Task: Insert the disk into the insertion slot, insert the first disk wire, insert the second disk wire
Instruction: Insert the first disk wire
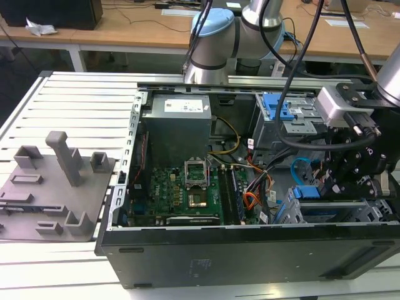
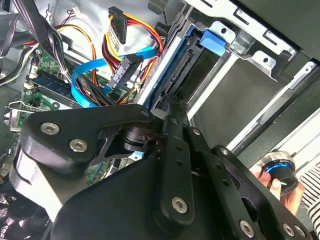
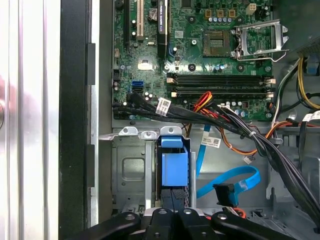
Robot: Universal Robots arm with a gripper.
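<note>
1. Blue plastic carrier around a flat silver-grey hard drive: this disk [image 3: 174, 167] stands on edge inside the boxy grey perforated metal drive cage, the insertion slot [image 3: 129, 170], at a corner of the open computer case. How deep it sits cannot be told.
2. Black robot gripper [image 3: 174, 202] has its fingers drawn close together, with the tips against the disk's near end in both wrist views. Nothing shows pinched between them.
3. Thin, flat, light-blue data cable, the second disk wire [image 3: 235, 176], loops just beside the cage. Its small dark plug [image 3: 225, 193] lies free, apart from the disk.
4. Orange, red and black wire bundle [image 3: 220, 112] crosses between the cage and the green motherboard [image 3: 200, 50]. Small white tags [image 3: 163, 106] hang on the wires, their print too small to make out.
5. Bare cage metal lies open on one side of the disk, bounded by the black case wall [image 3: 75, 125]. Cables crowd the other side.
6. Grey power supply box [image 1: 175, 134] carries a white label that cannot be read. The case rests on a slatted pale metal table [image 1: 87, 100], and a grey moulded tray [image 1: 50, 187] lies well apart toward the exterior view's left.
7. Outside the case, in the second wrist view, a person's hand [image 2: 282, 190] holds a round knob [image 2: 277, 167] with a blue ring.
</note>
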